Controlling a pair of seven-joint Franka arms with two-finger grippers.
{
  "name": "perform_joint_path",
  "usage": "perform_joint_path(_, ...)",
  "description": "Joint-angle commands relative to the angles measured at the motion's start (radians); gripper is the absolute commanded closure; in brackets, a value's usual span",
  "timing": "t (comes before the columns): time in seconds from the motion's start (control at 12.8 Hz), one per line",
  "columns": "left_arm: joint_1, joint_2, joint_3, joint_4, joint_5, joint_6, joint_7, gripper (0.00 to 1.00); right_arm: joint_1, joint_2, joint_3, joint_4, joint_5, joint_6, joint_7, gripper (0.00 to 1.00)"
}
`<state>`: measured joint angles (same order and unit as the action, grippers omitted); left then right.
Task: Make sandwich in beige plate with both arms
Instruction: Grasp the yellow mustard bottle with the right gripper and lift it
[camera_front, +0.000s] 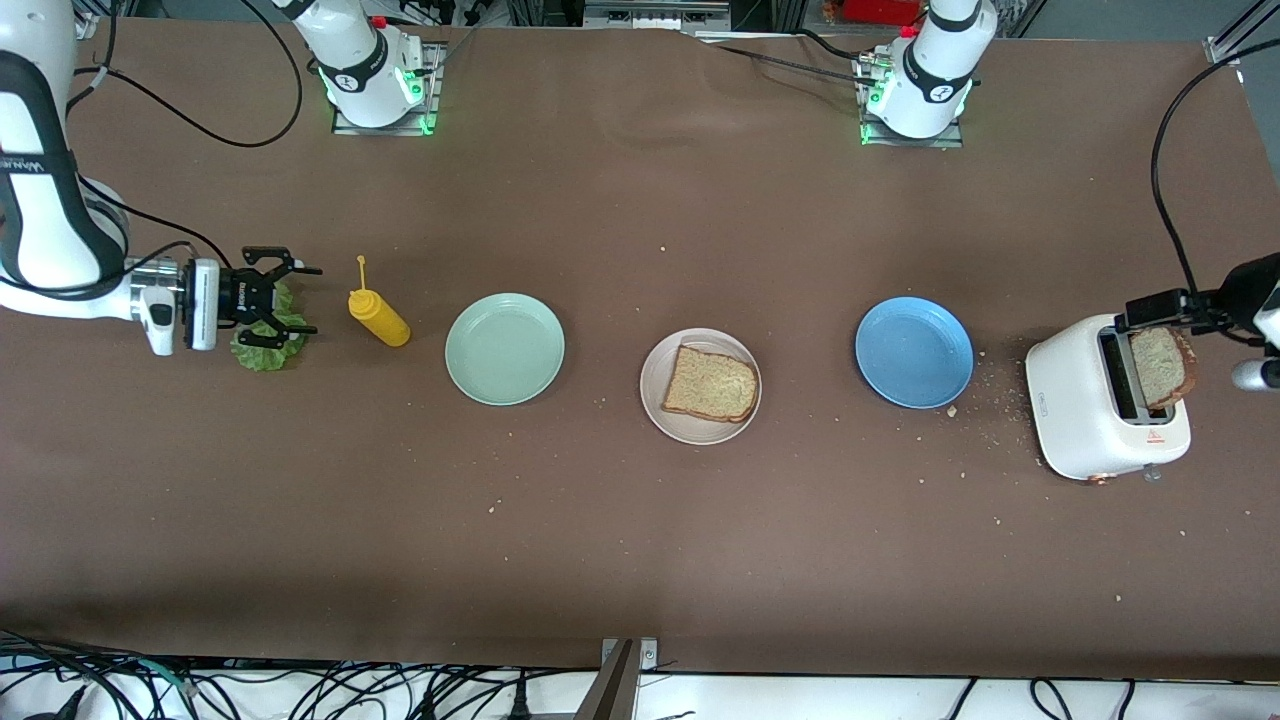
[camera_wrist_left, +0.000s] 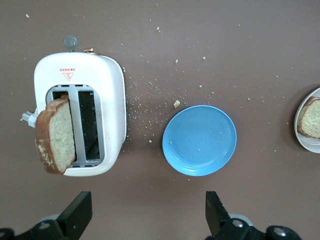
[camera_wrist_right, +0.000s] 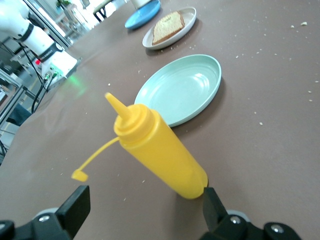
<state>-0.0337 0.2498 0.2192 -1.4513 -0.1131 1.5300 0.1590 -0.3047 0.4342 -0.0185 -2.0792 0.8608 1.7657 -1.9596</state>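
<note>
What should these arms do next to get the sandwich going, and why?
Probably move the open right gripper forward to the yellow squeeze bottle and close. The beige plate holds only one bread slice, so sauce from the bottle likely goes next. The open left gripper hangs over the toaster, where a second slice stands.

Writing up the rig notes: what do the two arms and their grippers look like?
Both arms are white with dark grey joint bands, green lights at their bases and black cables trailing off. The right gripper is black with two fingers on a white and silver wrist; the left gripper is black too.
</note>
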Motion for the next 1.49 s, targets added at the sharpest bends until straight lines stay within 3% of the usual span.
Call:
perform_joint_path(0.0,-0.006,-0.093,-0.029,-0.063,0.036,-0.023,-0.042,0.00,-0.016,0.076,0.008,0.002,0.081,0.020,-0.112,0.00)
perform_joint_path(0.47,-0.023,-0.144,-0.147,-0.061,0.102,-0.022,-0.205,0.00,0.015,0.158,0.020,0.010,0.187,0.029,-0.300,0.00)
perform_joint_path(0.94,-0.048,-0.164,-0.147,-0.053,0.098,-0.016,-0.174,0.00,0.071,0.215,0.020,0.062,0.237,0.029,-0.363,0.01)
perform_joint_path(1.02,-0.046,-0.164,-0.147,-0.053,0.095,-0.017,-0.173,0.00,0.084,0.222,0.020,0.062,0.263,0.031,-0.387,0.04)
perform_joint_path(1.25,-0.032,-0.138,-0.158,-0.046,0.099,-0.025,-0.173,0.00,0.107,0.230,0.018,0.071,0.277,0.054,-0.427,0.66)
perform_joint_path(1.41,-0.032,-0.135,-0.158,-0.047,0.099,-0.022,-0.173,0.00,0.134,0.228,0.018,0.105,0.276,0.061,-0.427,1.00)
